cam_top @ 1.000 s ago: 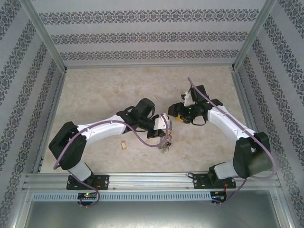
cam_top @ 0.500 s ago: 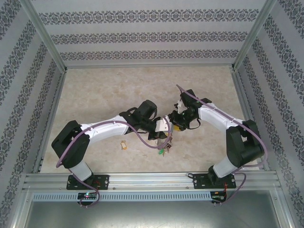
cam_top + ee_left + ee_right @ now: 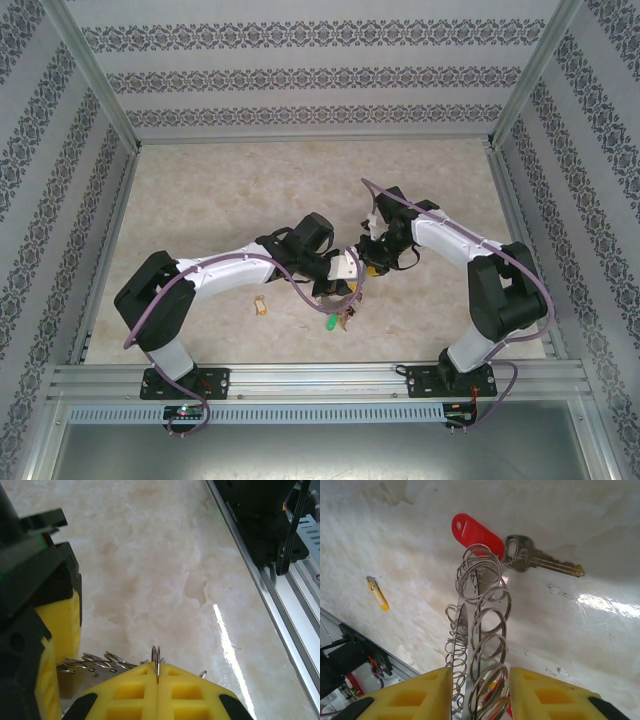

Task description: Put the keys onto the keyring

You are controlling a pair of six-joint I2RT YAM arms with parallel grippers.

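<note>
Left claw [image 3: 157, 676] clenched on keyring [image 3: 479, 595]; right claw [image 3: 480, 680] straddles it, grip cannot be told. Orange-tagged key [image 3: 377, 593] lies loose on worktop [image 3: 580, 645]: threading remains.

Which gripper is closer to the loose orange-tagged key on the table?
Left. The left gripper is to the right of the orange-tagged key; the right gripper sits just beyond it, farther right.

The keyring [image 3: 481, 625], a column of silvery loops, ends at the red-tagged key [image 3: 519, 554]; the orange-tagged key [image 3: 377, 594] lies well apart.
</note>
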